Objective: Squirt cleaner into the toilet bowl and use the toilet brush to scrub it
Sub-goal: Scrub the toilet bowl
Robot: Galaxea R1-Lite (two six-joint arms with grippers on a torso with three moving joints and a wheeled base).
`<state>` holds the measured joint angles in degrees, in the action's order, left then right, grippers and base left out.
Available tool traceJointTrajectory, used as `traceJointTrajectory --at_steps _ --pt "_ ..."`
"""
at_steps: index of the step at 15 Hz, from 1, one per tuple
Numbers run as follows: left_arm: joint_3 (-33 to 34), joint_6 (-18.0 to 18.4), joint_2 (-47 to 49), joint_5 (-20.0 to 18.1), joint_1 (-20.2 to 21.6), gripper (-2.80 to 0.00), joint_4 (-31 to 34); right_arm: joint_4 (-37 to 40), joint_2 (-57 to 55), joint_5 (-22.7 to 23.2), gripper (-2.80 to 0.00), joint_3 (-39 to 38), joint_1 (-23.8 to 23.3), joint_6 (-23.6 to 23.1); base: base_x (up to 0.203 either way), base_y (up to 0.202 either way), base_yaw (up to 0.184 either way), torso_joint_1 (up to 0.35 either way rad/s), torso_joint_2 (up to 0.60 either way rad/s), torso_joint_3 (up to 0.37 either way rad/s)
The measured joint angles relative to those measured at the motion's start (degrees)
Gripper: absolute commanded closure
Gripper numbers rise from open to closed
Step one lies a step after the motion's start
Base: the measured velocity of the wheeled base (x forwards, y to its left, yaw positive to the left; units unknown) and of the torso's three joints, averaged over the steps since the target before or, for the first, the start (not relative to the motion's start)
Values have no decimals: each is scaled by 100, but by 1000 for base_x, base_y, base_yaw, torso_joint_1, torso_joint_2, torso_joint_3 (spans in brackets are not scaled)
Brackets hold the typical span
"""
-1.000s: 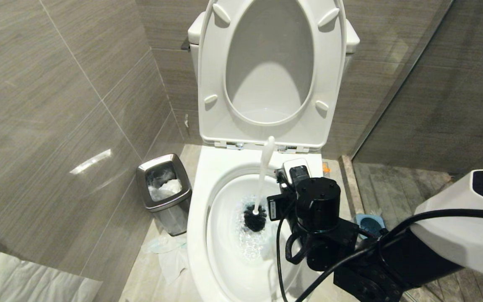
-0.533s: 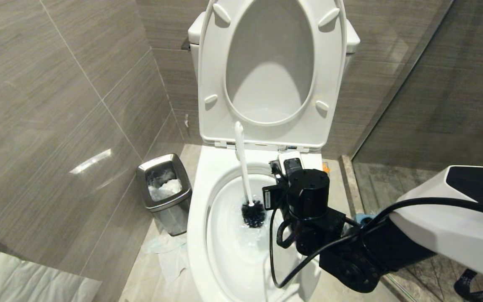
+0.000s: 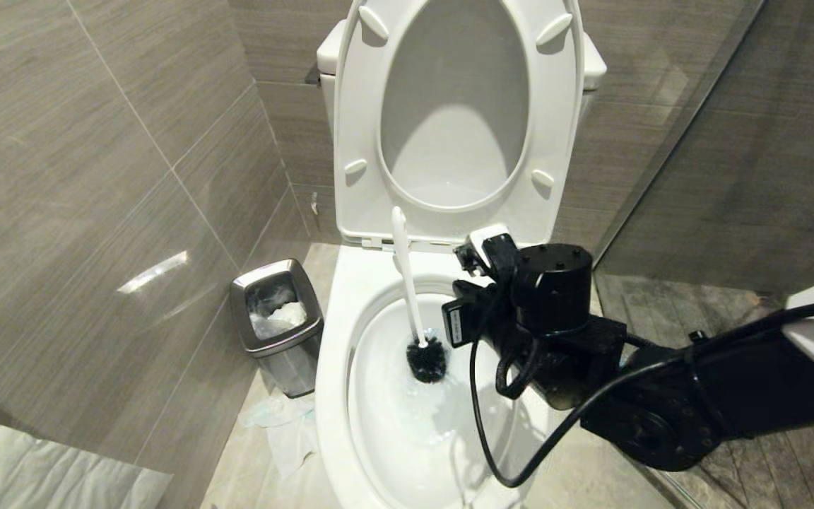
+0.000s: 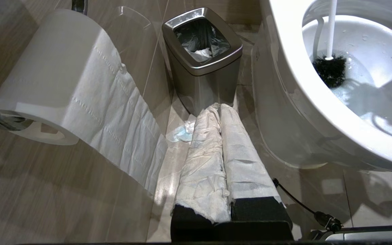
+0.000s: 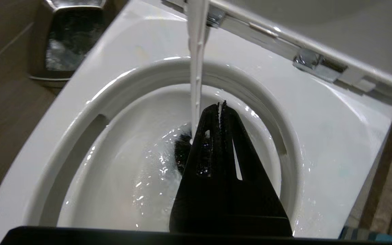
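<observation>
The white toilet bowl (image 3: 340, 332) stands open with its seat and lid (image 3: 350, 106) raised. The toilet brush (image 3: 408, 283) stands on its own in the basin, its black head (image 4: 330, 69) in the water and its white handle (image 5: 196, 68) leaning toward the hinges. My right gripper (image 5: 219, 103) hovers over the basin beside the handle, shut and empty, not touching it. My left gripper (image 4: 218, 107), with fingers wrapped in white paper, is shut and parked low beside the bowl, pointing at the bin. The cleaner is out of view.
A small steel waste bin (image 3: 276, 325) stands left of the toilet, with crumpled paper (image 3: 287, 424) on the floor in front of it. A toilet roll (image 4: 46, 85) hangs on the left wall. A glass partition (image 3: 661, 177) closes off the right side.
The brush handle swung from leaning right to leaning left, and its head shifted slightly toward the back. My right wrist rose and drew back toward the seat hinges.
</observation>
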<state>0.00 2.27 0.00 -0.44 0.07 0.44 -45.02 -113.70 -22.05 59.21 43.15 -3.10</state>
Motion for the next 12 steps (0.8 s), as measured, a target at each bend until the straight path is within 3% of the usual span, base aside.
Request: traceJointTrajectory --at_steps 4,12 --pt "0 -1 0 1 0 0 0 28 291 238 0 35 9 -194 0 0 0 0 0 0" --pt "0 1 0 1 0 0 -1 36 400 220 0 35 22 -239 0 0 0 0 0 0"
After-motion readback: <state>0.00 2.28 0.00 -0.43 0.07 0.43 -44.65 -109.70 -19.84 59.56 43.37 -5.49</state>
